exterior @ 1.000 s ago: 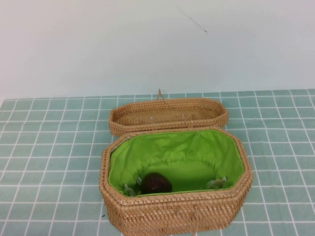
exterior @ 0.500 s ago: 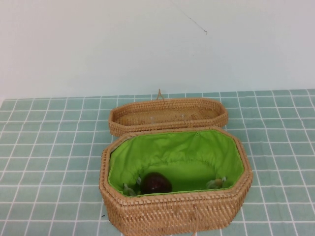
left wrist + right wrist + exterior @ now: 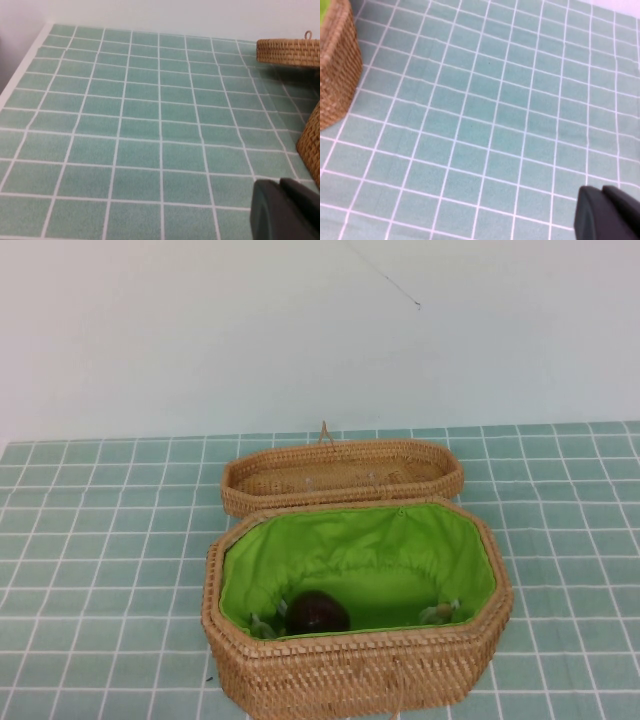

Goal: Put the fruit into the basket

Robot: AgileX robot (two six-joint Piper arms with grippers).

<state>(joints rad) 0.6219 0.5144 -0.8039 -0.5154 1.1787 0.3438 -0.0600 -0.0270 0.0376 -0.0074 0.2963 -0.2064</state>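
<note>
The dark maroon fruit [image 3: 318,613] lies inside the basket [image 3: 360,670], on the green lining near its front left corner. The basket is a deep octagonal wicker one at the table's front middle. Neither arm shows in the high view. My left gripper [image 3: 280,187] is shut and empty, over the tiled cloth left of the basket, whose wall [image 3: 311,142] shows beside it. My right gripper [image 3: 601,192] is shut and empty, over the cloth right of the basket, whose wall [image 3: 335,75] shows at that view's edge.
The shallow unlined wicker lid [image 3: 342,473] lies right behind the basket; it also shows in the left wrist view [image 3: 289,51]. The table carries a green tiled cloth [image 3: 100,540]. A white wall stands behind it.
</note>
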